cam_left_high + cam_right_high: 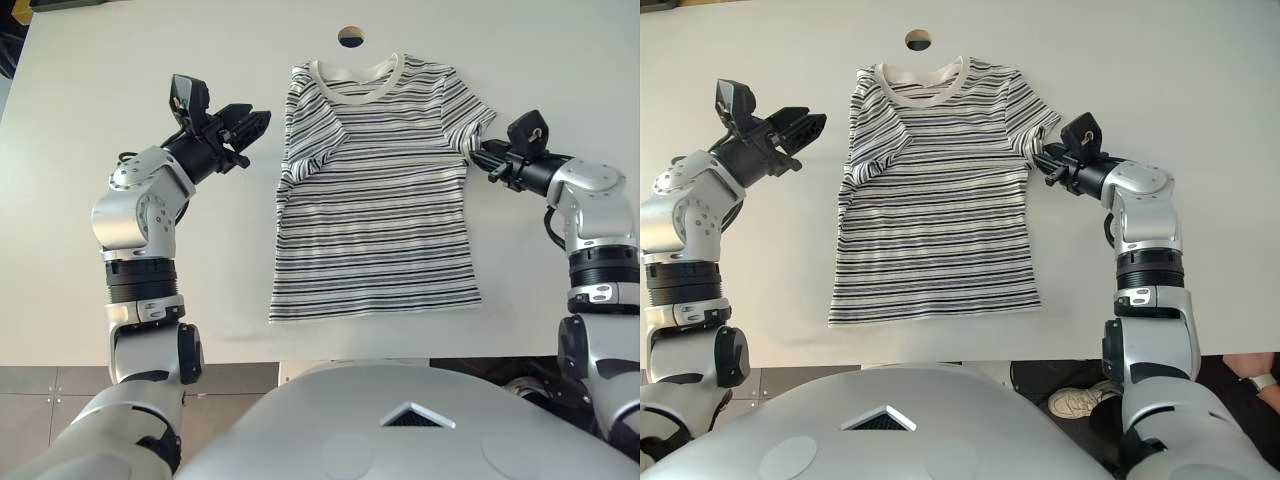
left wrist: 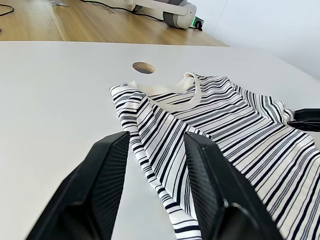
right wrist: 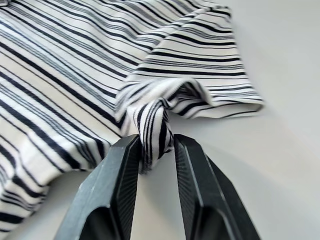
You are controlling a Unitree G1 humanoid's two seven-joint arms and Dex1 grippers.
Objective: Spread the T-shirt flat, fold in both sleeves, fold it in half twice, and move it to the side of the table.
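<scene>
A black-and-white striped T-shirt lies flat on the white table, its cream collar at the far side. Its left sleeve is folded in over the chest. The right sleeve still lies spread outward. My left gripper hovers open just left of the folded sleeve, with nothing between its fingers. My right gripper is at the right sleeve's lower edge, part open, with a fold of striped cloth between its jaws.
A round cable hole sits in the table just beyond the collar. Bare table stretches to the left and right of the shirt. The table's near edge runs close below the shirt's hem.
</scene>
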